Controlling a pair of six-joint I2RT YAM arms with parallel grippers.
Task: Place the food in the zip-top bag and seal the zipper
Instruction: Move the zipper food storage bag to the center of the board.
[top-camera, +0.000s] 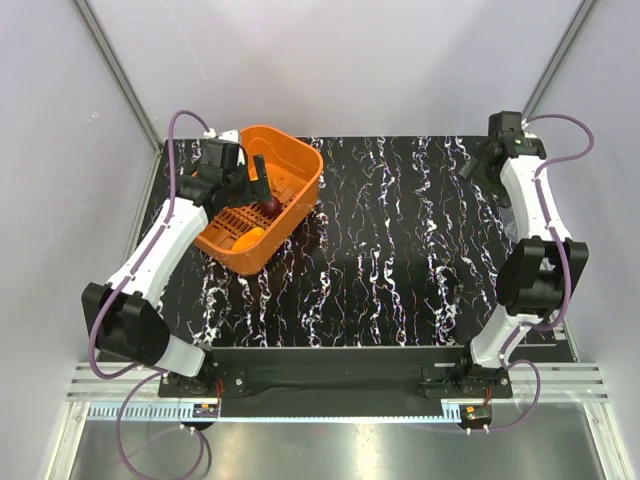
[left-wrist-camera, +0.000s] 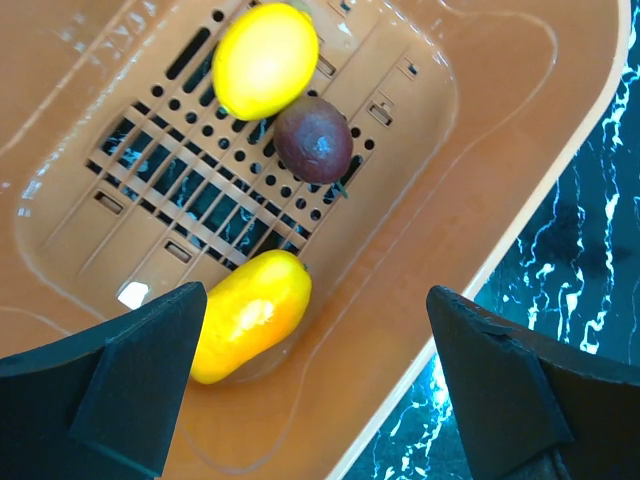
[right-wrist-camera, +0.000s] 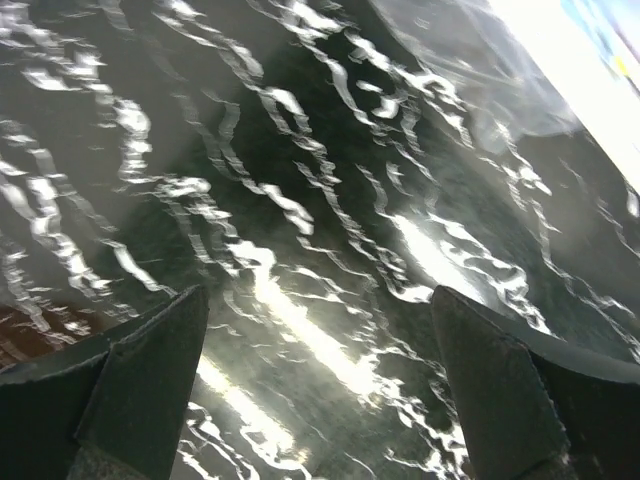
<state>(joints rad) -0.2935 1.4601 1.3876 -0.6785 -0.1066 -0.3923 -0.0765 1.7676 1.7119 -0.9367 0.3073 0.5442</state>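
Left tool (top-camera: 262, 182) is seen from the top inside the orange basket (top-camera: 300, 165), over the food (top-camera: 270, 207); right tool (top-camera: 478, 160) is seen at the far right corner of the counter (top-camera: 400, 250). Left wrist: jaws are spread wide, empty; orange-yellow piece (left-wrist-camera: 250, 315) lies nearest, purple piece (left-wrist-camera: 313, 138) & yellow piece (left-wrist-camera: 265, 60) beyond. One piece should be centred betw. the jaws before closing. Right wrist: jaws wide, nothing held; clear film, prob. the zip-top bag (right-wrist-camera: 470, 60), is glimpsed top right.
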